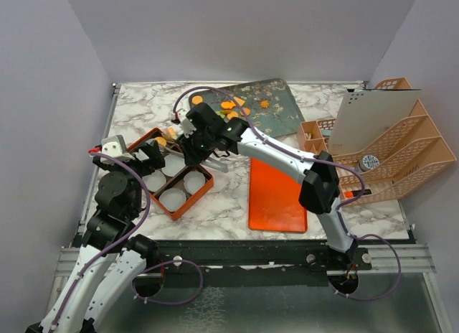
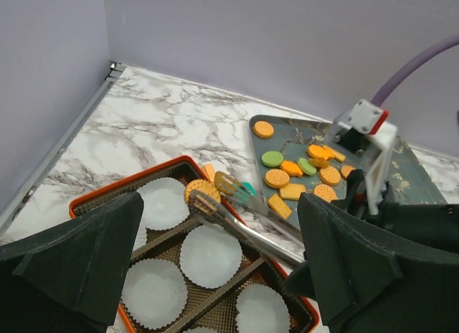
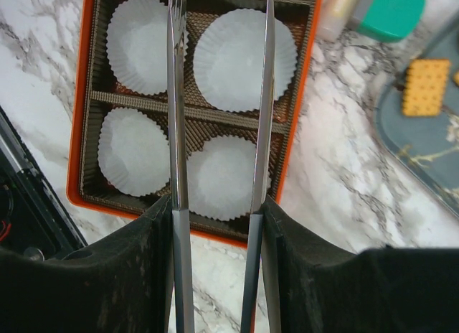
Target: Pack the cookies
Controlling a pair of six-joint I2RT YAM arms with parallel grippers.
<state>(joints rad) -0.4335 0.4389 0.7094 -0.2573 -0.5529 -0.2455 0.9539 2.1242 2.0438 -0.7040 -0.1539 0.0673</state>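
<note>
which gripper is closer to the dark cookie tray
Right. The right gripper, holding tongs, hovers over the orange box beside the tray; the left gripper sits at the box's far side.

White marble with grey veining on the table [image 1: 143,110]. Dark teal with a gold blossom pattern on the tray [image 1: 280,107]. Mostly orange among the cookies [image 2: 277,178], a couple green; dotted faces on the orange rounds. Orange-red on the box [image 3: 74,132] rim, brown woven mesh inside. Plain white, pleated at the edges, on the paper cups [image 3: 244,57]. Bright silver on the tongs [image 3: 176,146]. Teal on a block [image 3: 387,10] beside the box. Flat orange-red on the lid [image 1: 276,197]. Peach lattice on the basket rack [image 1: 409,150]. Black and white on the arms [image 1: 276,150], purple on their cables [image 2: 423,59]. Pale lavender on the walls [image 1: 237,31].
</note>
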